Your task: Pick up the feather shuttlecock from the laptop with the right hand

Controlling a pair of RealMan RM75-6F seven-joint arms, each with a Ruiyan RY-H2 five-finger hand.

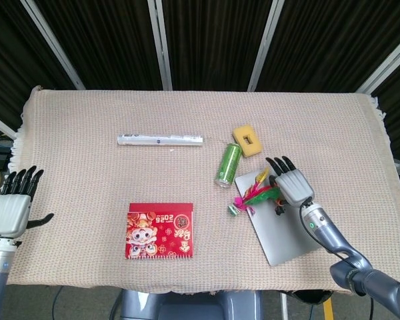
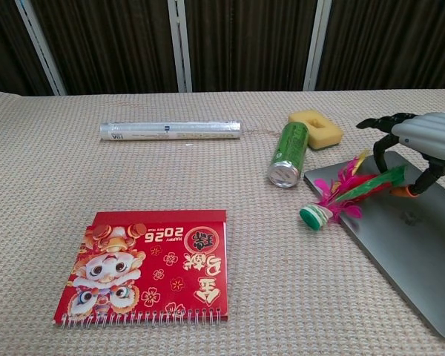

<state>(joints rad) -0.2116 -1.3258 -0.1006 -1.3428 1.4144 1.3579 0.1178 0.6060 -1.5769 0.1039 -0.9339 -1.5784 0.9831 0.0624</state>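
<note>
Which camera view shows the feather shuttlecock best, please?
The chest view: the shuttlecock appears large, its green base on the cloth beside the laptop, feathers beneath the right hand. In the head view it is small and partly covered by that hand.

Coarse woven tablecloth (image 1: 87, 173); smooth matt metal laptop (image 2: 423, 259); glossy can (image 2: 288, 153); porous sponge (image 2: 316, 128).

Feather shuttlecock (image 2: 343, 194): pink, green and yellow plumes fixed to a round green base. Lying on its side, base pointing toward 7 o'clock in the chest view, plumes fanning toward 2 o'clock. Plumes rest on the far-left corner of the laptop; base overhangs that edge.

Laptop (image 2: 415, 237): flat silver-grey metal slab, lid closed, set askew at the worktop's 4 o'clock area.
</note>
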